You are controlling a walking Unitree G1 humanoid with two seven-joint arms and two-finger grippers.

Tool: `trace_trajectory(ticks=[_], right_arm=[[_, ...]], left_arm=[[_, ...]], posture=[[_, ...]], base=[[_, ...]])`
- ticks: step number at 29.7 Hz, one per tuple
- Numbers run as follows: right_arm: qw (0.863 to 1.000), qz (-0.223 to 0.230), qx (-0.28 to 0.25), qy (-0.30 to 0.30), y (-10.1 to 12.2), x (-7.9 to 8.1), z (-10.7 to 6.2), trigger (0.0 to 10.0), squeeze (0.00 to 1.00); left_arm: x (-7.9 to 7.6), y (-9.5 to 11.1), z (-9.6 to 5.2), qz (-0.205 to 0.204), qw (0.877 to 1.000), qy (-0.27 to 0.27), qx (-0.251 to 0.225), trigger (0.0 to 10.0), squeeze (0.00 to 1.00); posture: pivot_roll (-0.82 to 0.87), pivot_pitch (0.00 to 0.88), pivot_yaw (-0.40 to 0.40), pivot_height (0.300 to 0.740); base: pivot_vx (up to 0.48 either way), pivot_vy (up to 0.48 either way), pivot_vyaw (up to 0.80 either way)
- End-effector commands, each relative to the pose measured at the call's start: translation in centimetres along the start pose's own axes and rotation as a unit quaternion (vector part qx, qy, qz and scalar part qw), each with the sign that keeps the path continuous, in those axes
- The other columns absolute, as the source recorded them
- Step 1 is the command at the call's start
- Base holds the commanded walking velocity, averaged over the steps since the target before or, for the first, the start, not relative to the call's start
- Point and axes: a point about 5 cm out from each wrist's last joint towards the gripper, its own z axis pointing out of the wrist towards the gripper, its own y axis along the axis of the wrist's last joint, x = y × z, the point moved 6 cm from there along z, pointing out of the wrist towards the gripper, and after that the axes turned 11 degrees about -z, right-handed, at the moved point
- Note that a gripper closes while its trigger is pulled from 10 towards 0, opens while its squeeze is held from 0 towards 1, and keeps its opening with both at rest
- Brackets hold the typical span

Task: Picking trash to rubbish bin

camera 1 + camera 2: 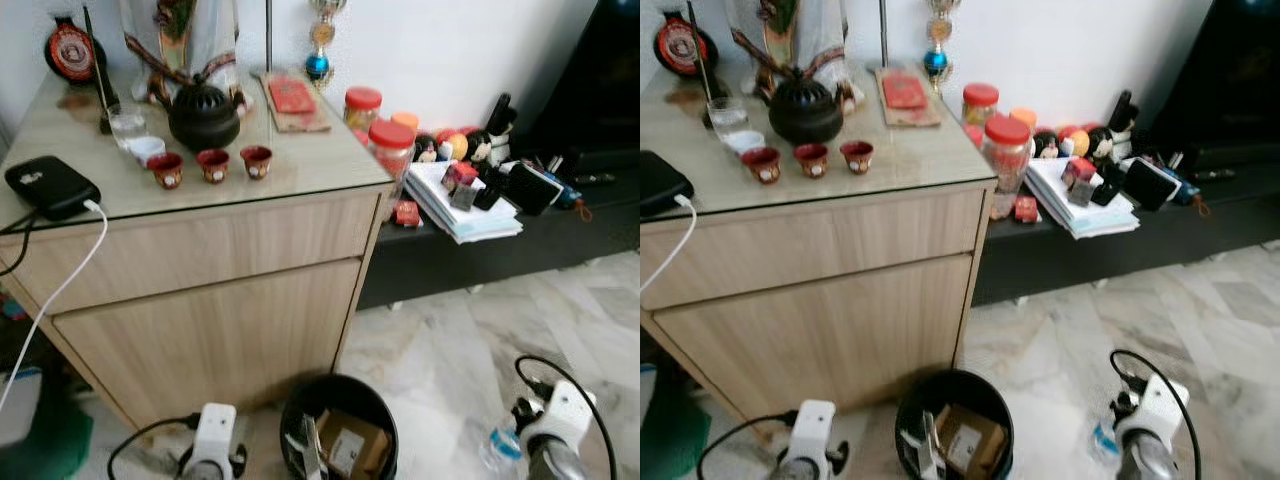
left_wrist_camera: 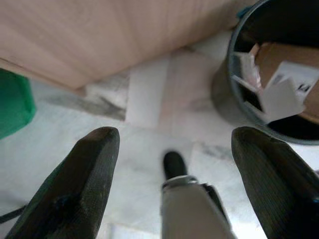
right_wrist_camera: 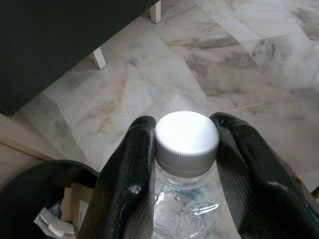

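Beside the rubbish bin, the right pincer clamps a plastic bottle (white-capped), left pincer spread apart.

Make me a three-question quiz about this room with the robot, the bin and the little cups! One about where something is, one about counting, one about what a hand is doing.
1. Where is the black bin?
A. on the cabinet
B. on the floor in front of the cabinet
C. on the dark shelf

2. How many small red cups stand in a row on the cabinet?
A. two
B. three
C. five

3. What is the right gripper doing?
A. hanging open with nothing in it
B. holding a cup
C. gripping a clear bottle just under its white cap

Answers: 1 B, the bin sits on the marble floor by the cabinet. 2 B, three cups stand side by side. 3 C, the fingers press the bottle neck from both sides.
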Motion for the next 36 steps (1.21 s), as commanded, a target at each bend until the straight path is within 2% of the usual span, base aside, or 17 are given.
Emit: trace_trajectory(ticks=[1, 5, 8, 10, 12, 13, 16, 17, 18, 19, 21, 23, 24, 25, 26, 30, 36], right_arm=[[1.0, -0.004, -0.013, -0.006, 0.9, -0.5, 0.2, 10.0, 0.0], [1.0, 0.001, -0.021, 0.0, 1.7, -0.1, 0.4, 10.0, 0.0], [0.999, 0.015, -0.029, 0.015, 2.6, 0.8, 0.6, 10.0, 0.0], [0.998, 0.004, -0.043, 0.044, 3.8, 2.3, 0.8, 10.0, 0.0], [0.996, -0.003, -0.059, 0.074, 5.1, 4.1, 1.0, 10.0, 0.0], [0.993, -0.014, -0.07, 0.098, 6.0, 5.7, 1.0, 10.0, 0.0], [0.985, -0.034, -0.089, 0.147, 7.5, 9.1, 0.7, 10.0, 0.0], [0.985, -0.034, -0.089, 0.147, 7.5, 9.1, 0.7, 10.0, 0.0], [0.979, -0.042, -0.099, 0.175, 8.2, 11.0, 0.3, 10.0, 0.0], [0.976, -0.045, -0.104, 0.188, 8.5, 11.9, 0.2, 10.0, 0.0], [0.969, -0.049, -0.107, 0.218, 8.8, 14.0, -0.3, 10.0, 0.0], [0.961, -0.066, -0.11, 0.244, 8.9, 15.8, -0.9, 10.0, 0.0], [0.956, -0.07, -0.111, 0.264, 8.9, 17.4, -1.4, 10.0, 0.0], [0.956, -0.07, -0.111, 0.264, 8.9, 17.4, -1.4, 10.0, 0.0], [0.947, -0.078, -0.111, 0.29, 8.9, 19.5, -2.2, 10.0, 0.0], [0.942, -0.087, -0.116, 0.301, 9.2, 21.1, -2.8, 10.0, 0.0], [0.942, -0.086, -0.121, 0.302, 9.9, 21.8, -3.0, 10.0, 0.0]], left_arm=[[-1.2, 0.3, 0.1, -0.006, 1.0, -0.011, -0.001, 10.0, 0.0], [-1.2, 0.3, 0.1, -0.006, 1.0, -0.011, -0.001, 10.0, 0.0], [-1.2, 0.3, 0.1, -0.005, 1.0, -0.012, -0.002, 10.0, 0.0], [-1.2, 0.3, 0.1, -0.006, 1.0, -0.012, -0.002, 10.0, 0.0], [-1.3, 0.5, 0.1, -0.007, 1.0, -0.014, -0.005, 10.0, 0.0], [-1.6, 0.8, 0.1, -0.011, 1.0, -0.02, -0.01, 10.0, 0.0], [-2.1, 1.6, 0.2, -0.016, 0.999, -0.031, -0.024, 10.0, 0.0], [-2.1, 1.6, 0.2, -0.016, 0.999, -0.031, -0.024, 10.0, 0.0], [-2.4, 2.1, 0.2, -0.022, 0.999, -0.036, -0.031, 10.0, 0.0], [-2.5, 2.4, 0.2, -0.024, 0.998, -0.039, -0.036, 10.0, 0.0], [-3.5, 3.3, 0.2, -0.043, 0.996, -0.066, -0.045, 10.0, 0.0], [-4.8, 4.1, 0.2, -0.043, 0.993, -0.099, -0.051, 10.0, 0.0], [-6.0, 4.7, 0.1, -0.037, 0.99, -0.127, -0.056, 10.0, 0.0], [-6.0, 4.7, 0.1, -0.037, 0.99, -0.127, -0.056, 10.0, 0.0], [-7.1, 5.7, -0.1, -0.02, 0.986, -0.151, -0.067, 10.0, 0.0], [-8.4, 6.7, -0.3, -0.008, 0.98, -0.18, -0.079, 10.0, 0.0], [-9.3, 6.9, -0.6, 0.005, 0.976, -0.203, -0.082, 10.0, 0.0]], posture=[[-0.11, 0.025, -0.12, 0.74], [-0.11, 0.025, -0.12, 0.74], [-0.11, 0.025, -0.12, 0.74], [-0.11, 0.023, -0.121, 0.74], [-0.11, 0.023, -0.121, 0.74], [-0.11, 0.023, -0.124, 0.74], [-0.11, 0.025, -0.131, 0.74], [-0.11, 0.025, -0.131, 0.74], [-0.11, 0.025, -0.131, 0.74], [-0.11, 0.025, -0.131, 0.74], [-0.1, 0.03, -0.139, 0.74], [-0.1, 0.032, -0.14, 0.74], [-0.08, 0.035, -0.145, 0.74], [-0.08, 0.035, -0.145, 0.74], [-0.08, 0.037, -0.146, 0.74], [-0.07, 0.039, -0.15, 0.74], [-0.07, 0.045, -0.158, 0.74]], base=[[0.251, 0.0, 0.0], [0.247, 0.0, 0.0], [0.255, 0.0, 0.0], [0.255, 0.0, 0.0], [0.0, 0.0, 0.0], [0.0, 0.0, 0.0], [0.0, 0.0, 0.0], [0.0, 0.0, 0.0], [0.0, 0.0, 0.0], [0.0, 0.0, 0.0], [0.0, 0.0, 0.0], [0.0, 0.0, 0.0], [0.0, 0.0, 0.0], [0.0, 0.0, 0.0], [0.0, 0.0, 0.0], [0.0, 0.0, 0.0], [0.0, 0.0, 0.0]])
